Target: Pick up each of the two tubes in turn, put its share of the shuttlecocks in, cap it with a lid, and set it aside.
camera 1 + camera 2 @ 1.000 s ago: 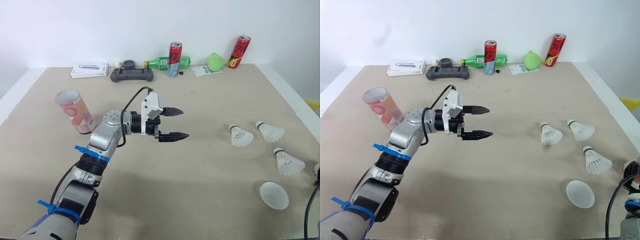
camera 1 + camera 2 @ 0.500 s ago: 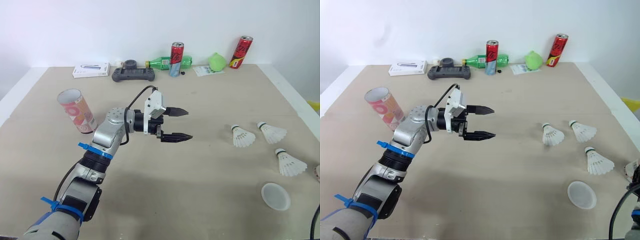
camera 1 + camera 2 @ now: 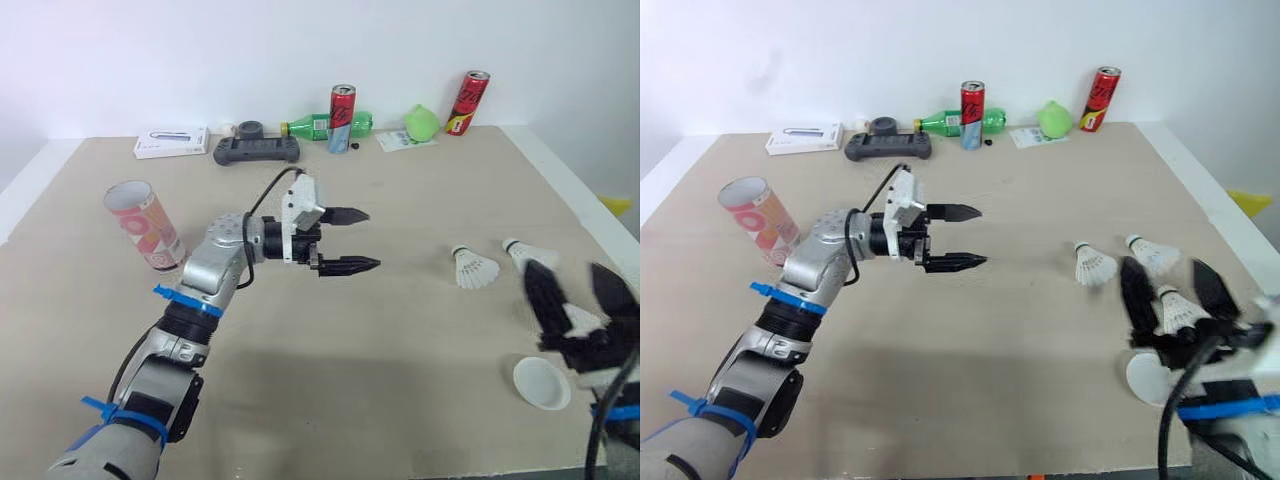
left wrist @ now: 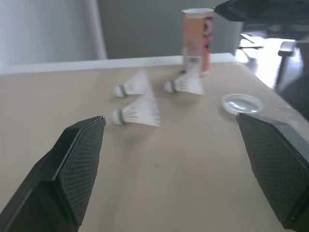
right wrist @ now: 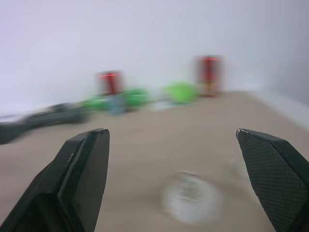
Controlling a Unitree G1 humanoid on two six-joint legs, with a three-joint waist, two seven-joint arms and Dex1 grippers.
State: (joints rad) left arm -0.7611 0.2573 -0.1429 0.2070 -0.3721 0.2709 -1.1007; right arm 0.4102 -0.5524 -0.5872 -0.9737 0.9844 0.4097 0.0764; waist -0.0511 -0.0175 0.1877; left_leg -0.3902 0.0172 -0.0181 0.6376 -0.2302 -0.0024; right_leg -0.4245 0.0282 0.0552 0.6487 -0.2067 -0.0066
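Right end effector (image 3: 1172, 295) has come up into the head view at the lower right since half a second ago; before that it was only partly in sight at the right edge. Its two black fingers are spread wide apart with nothing between them. It hangs over the near-right part of the beige desk (image 3: 400, 340), in front of one of the three white feather shuttlecocks (image 3: 1092, 263) and partly covering the translucent white round plastic lid (image 3: 540, 382). The other two shuttlecocks lie just beyond it, near each other but apart. Left end effector (image 3: 365, 238) is about where it was, above the middle of the desk, fingers apart and empty, pointing toward the robot's right. The pink-and-orange patterned cardboard tube (image 3: 145, 225) sits on the left side of the desk just beside the left forearm, open mouth up and leaning left in the head view, well apart from the shuttlecocks. The left wrist view shows the three shuttlecocks lying on the desk, the lid near them, and a second orange tube (image 4: 197, 41) standing upright beyond them near the desk edge. Along the far edge are a white flat box (image 3: 172, 143), a black game controller (image 3: 255, 150), a green plastic bottle (image 3: 315, 126) on its side, two red drink cans (image 3: 341, 105) and a green rounded object (image 3: 423, 121). The right wrist view is too blurred for detail.
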